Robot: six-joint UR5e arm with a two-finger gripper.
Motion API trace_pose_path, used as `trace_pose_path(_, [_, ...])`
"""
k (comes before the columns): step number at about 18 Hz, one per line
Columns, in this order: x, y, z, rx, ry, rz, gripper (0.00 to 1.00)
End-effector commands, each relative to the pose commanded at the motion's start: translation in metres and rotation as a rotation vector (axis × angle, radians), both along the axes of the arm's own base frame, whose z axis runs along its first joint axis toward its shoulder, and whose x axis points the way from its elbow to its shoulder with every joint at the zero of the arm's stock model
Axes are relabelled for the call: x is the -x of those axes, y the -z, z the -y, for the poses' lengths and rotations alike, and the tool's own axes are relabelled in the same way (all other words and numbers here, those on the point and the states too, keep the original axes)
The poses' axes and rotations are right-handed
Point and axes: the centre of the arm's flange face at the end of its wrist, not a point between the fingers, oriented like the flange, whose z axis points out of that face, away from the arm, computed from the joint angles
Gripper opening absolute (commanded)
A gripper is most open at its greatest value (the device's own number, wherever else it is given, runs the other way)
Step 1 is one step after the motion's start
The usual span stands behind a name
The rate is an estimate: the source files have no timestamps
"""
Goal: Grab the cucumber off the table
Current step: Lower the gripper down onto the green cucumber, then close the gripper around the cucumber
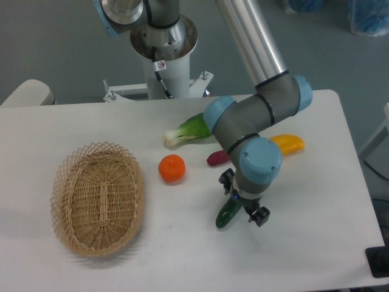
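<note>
The dark green cucumber (227, 214) lies on the white table (316, 243) right of centre; only its lower end shows, the rest is hidden under the arm's wrist. My gripper (243, 198) hangs directly over it and is open. One dark fingertip (226, 177) is on the upper-left side of the cucumber and the other on its lower-right side. Whether the fingers touch the cucumber I cannot tell.
An orange (172, 168) sits left of the cucumber. Behind it lie a bok choy (187, 129) and a purple-red vegetable (215, 159), half hidden by the arm. A yellow-orange vegetable (289, 144) lies to the right. A wicker basket (97, 198) stands at left.
</note>
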Motion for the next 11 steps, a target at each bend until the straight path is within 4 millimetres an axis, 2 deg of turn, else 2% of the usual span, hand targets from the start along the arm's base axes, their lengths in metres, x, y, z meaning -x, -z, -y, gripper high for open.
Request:
trace_pose_path(3, [-0.002, 0.009, 0.002, 0.010, 0.000, 0.013, 1.00])
trace_pose_path(6, [-0.006, 0.016, -0.006, 0.003, -0.020, -0.001, 1.00])
trace_pose_path(11, [-0.009, 0.020, -0.016, -0.009, -0.075, -0.022, 0.53])
